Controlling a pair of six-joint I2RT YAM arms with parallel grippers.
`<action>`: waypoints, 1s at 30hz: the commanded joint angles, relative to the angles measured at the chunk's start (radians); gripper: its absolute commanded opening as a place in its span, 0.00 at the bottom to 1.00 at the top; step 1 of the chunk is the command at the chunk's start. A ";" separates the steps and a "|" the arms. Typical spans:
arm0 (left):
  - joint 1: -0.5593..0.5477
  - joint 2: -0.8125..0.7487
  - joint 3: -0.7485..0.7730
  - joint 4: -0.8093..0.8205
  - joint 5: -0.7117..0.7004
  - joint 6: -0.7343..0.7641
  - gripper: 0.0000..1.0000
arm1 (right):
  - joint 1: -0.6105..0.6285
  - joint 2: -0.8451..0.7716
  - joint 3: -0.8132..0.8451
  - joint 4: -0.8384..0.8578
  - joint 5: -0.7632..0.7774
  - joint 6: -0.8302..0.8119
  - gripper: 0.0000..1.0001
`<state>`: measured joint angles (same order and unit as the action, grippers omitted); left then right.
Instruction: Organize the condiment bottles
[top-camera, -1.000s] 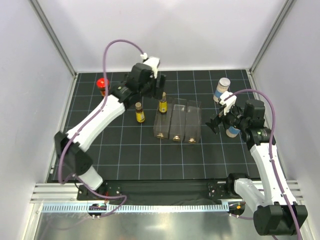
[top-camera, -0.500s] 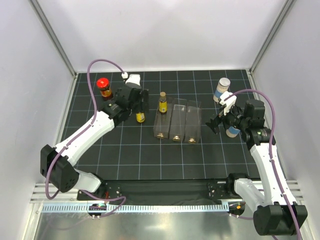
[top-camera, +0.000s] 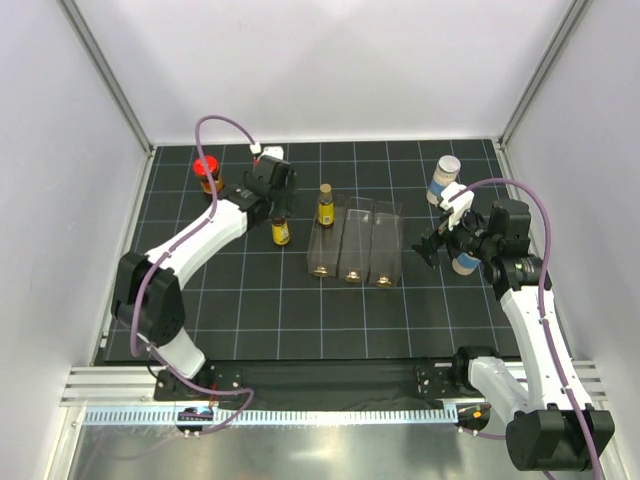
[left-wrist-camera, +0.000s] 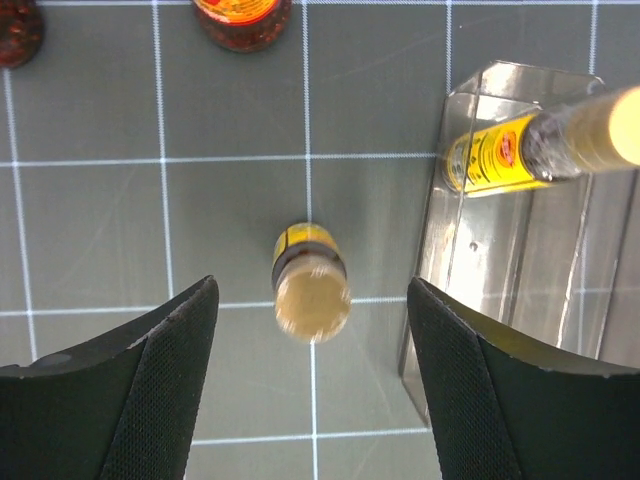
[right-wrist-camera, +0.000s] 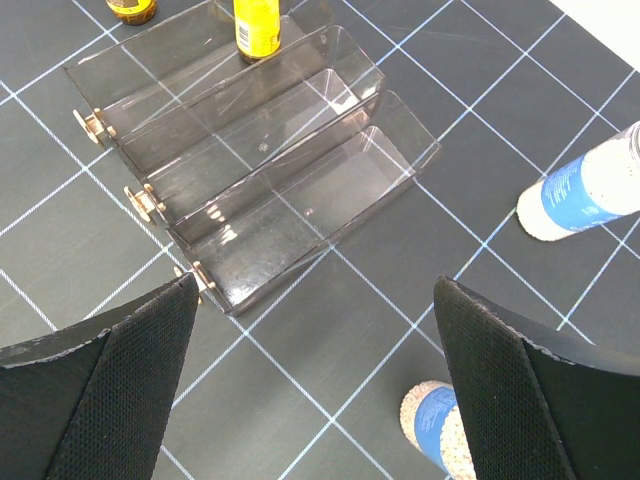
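My left gripper (top-camera: 277, 203) is open and hangs just above a slim yellow-labelled bottle with a brown cap (top-camera: 281, 232), which stands between the fingers in the left wrist view (left-wrist-camera: 312, 285). A second yellow bottle (top-camera: 325, 205) stands in the back of the left slot of the clear rack (top-camera: 372, 250). One red-capped amber jar (top-camera: 207, 172) stands at the back left; the left wrist view shows two amber jars (left-wrist-camera: 240, 15) (left-wrist-camera: 18, 30). My right gripper (top-camera: 438, 246) is open over bare mat, next to a white blue-labelled bottle (right-wrist-camera: 440, 430). The other white bottle (top-camera: 444, 178) stands behind it.
The rack's middle and right slots (right-wrist-camera: 290, 190) hold nothing. Its small brass knobs (right-wrist-camera: 90, 125) face the near side. Grey walls close in the mat on the left, back and right. The left forearm (top-camera: 200, 240) lies across the left part of the mat.
My left gripper has drawn away from the yellow bottle in the rack, moved left and settled over the free yellow bottle. The right arm has not moved.
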<state>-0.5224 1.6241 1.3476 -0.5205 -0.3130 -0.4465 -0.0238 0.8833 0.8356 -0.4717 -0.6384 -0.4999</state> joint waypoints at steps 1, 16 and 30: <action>0.009 0.034 0.067 0.039 -0.001 -0.011 0.74 | -0.005 -0.007 0.000 0.027 -0.007 -0.014 1.00; 0.024 0.119 0.067 0.040 -0.032 -0.001 0.25 | -0.007 -0.003 0.000 0.030 -0.006 -0.015 1.00; -0.037 -0.075 0.021 0.027 -0.005 0.066 0.00 | -0.007 0.003 -0.003 0.027 -0.004 -0.015 1.00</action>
<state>-0.5285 1.6485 1.3552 -0.5335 -0.3244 -0.4038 -0.0238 0.8837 0.8345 -0.4721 -0.6384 -0.5018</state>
